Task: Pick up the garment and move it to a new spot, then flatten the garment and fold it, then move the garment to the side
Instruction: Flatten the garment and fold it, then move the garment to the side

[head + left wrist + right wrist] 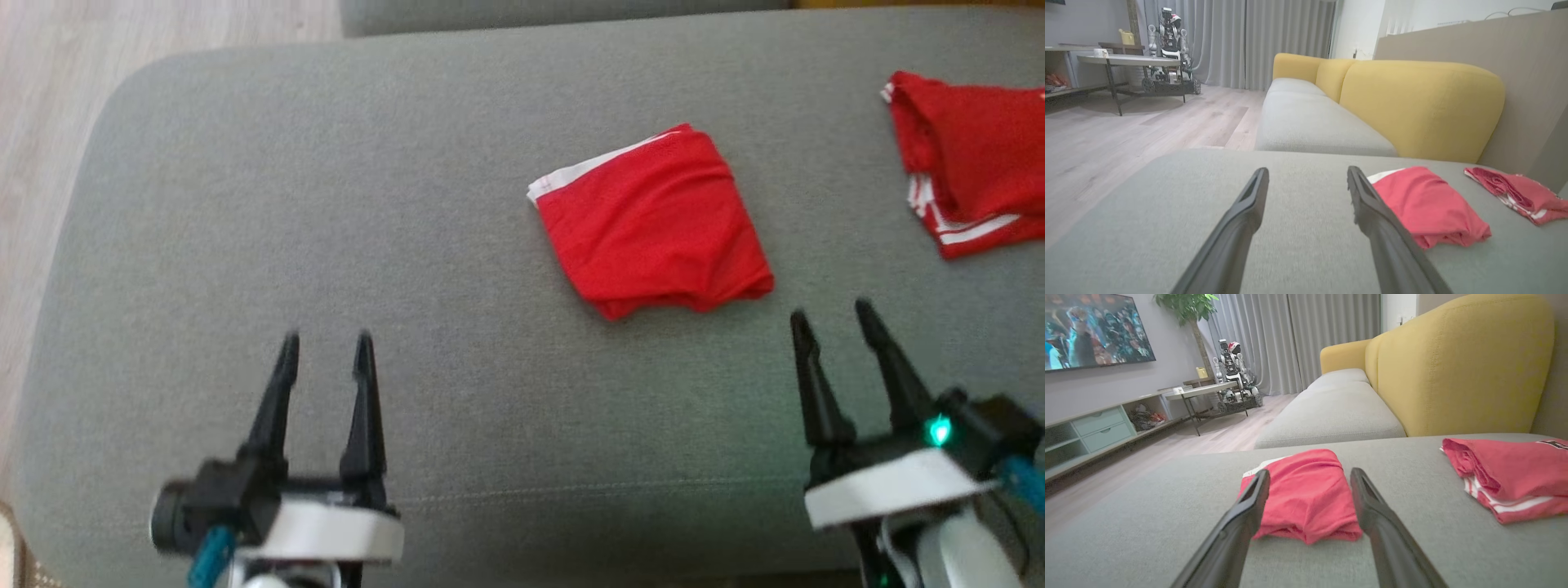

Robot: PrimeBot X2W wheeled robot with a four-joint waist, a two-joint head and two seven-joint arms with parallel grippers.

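A home living room. A yellow-backed fabric sofa point(1453, 367) with grey seat cushions, a wall-mounted flat television point(1094, 330), a low pale-green drawer cabinet point(1102, 428) and long grey curtains point(1298, 339) stand around pale wood-plank flooring point(1106, 155)

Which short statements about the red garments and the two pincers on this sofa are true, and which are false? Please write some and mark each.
1. The folded red garment lies on the grey cushion. True.
2. The left pincer holds this garment. False: it is open, empty, apart from it.
3. A second red garment with white stripes lies further right. True.
4. The right pincer is shut. False: its fingers stand apart, just before the folded garment.
5. The sofa backrest is blue. False: it is yellow.
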